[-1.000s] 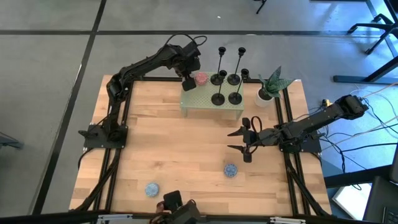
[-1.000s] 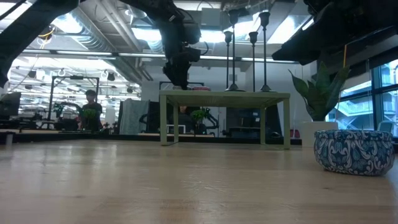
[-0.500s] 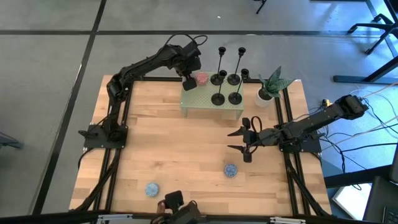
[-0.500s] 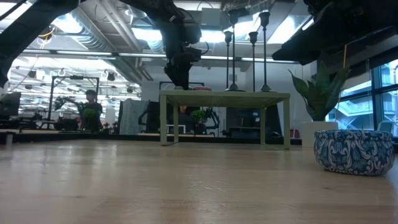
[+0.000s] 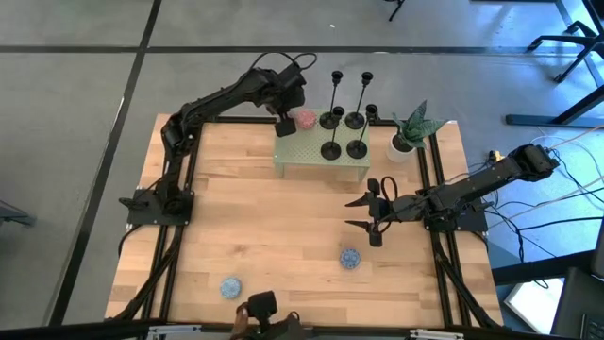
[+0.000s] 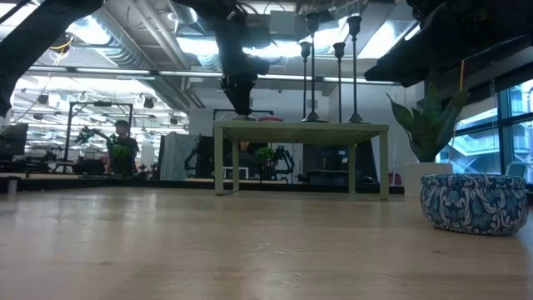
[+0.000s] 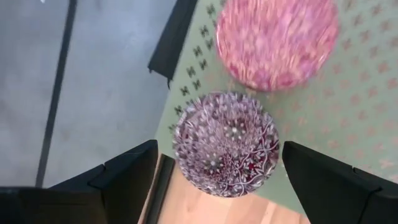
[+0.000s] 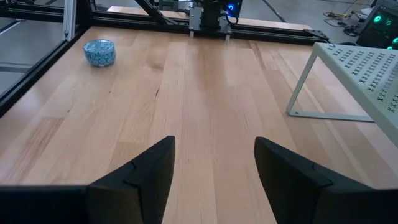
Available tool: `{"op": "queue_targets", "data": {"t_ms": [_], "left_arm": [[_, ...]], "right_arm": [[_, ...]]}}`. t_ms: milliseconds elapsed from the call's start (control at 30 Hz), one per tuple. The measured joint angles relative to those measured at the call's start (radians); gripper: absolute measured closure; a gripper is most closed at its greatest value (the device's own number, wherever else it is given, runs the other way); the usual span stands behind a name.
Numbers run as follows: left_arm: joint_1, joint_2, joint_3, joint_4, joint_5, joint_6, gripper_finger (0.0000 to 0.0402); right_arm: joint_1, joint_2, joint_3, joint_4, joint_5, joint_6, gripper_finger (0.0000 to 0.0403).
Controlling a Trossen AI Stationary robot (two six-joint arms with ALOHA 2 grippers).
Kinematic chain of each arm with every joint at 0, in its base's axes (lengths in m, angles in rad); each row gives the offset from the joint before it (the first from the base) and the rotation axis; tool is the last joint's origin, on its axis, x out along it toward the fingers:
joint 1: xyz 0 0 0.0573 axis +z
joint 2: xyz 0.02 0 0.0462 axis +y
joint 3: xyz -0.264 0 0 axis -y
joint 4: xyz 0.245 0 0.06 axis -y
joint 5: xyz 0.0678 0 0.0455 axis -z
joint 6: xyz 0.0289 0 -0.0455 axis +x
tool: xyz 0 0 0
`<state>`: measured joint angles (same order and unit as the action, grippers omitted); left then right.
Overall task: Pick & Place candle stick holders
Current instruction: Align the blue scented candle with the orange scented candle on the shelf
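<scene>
Several black candle stick holders point(image 5: 343, 135) stand upright on their round bases on the green perforated stand point(image 5: 311, 162); in the low view their stems point(image 6: 339, 79) rise above it. My left gripper point(image 5: 284, 127) hangs open over the stand's far left corner, pointing steeply down. Its fingers stand on either side of a dark purple speckled disc point(image 7: 225, 143) that lies on that corner, beside a pink disc point(image 7: 277, 40). My right gripper point(image 5: 373, 213) waits open above the table's right middle, with only bare wood between its fingers point(image 8: 214, 168).
A potted plant point(image 5: 408, 134) stands at the stand's right end. Two blue speckled discs point(image 5: 350, 258) point(image 5: 230, 286) lie on the near part of the wooden table; one looms large in the low view point(image 6: 473, 202). Black frame rails run along the table's sides.
My left gripper has rolled a little about its own pointing line while staying over the stand's far left corner. The discs and the holders have kept still.
</scene>
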<state>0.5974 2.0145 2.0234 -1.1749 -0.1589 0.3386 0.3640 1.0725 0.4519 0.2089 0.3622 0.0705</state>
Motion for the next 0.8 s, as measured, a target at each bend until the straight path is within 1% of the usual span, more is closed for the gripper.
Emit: {"op": "queue_targets", "data": {"t_ms": [200,300,400,467,567,633,733,800], "left_arm": [[-0.023,-0.004,0.09,-0.066,0.005,-0.009,0.0059],[-0.042,-0.006,0.147,-0.102,0.05,-0.049,0.0059],[-0.071,-0.007,0.191,-0.144,0.153,-0.106,0.0059],[-0.093,-0.013,0.207,-0.173,0.248,-0.116,0.0059],[-0.129,-0.027,0.206,-0.25,0.436,-0.043,0.0059],[-0.16,-0.036,0.206,-0.294,0.538,0.013,0.0059],[-0.221,-0.057,0.206,-0.338,0.616,0.08,0.0059],[-0.271,-0.074,0.206,-0.347,0.655,0.091,0.0059]], "right_arm": [[0.0,0.0,0.0,0.002,0.0,0.001,0.0178],[0.0,0.0,0.0,0.004,0.0,0.003,0.0178],[0.0,0.0,0.0,0.01,0.0,0.003,0.0178],[0.0,0.0,0.0,0.01,-0.001,0.003,0.0178],[0.0,0.0,0.0,0.011,-0.042,0.013,0.0178],[0.0,0.0,0.0,0.011,-0.077,0.052,0.0178],[0.0,0.0,0.0,0.011,-0.101,0.113,0.0178],[0.0,0.0,0.0,0.01,-0.101,0.147,0.0178]]}}
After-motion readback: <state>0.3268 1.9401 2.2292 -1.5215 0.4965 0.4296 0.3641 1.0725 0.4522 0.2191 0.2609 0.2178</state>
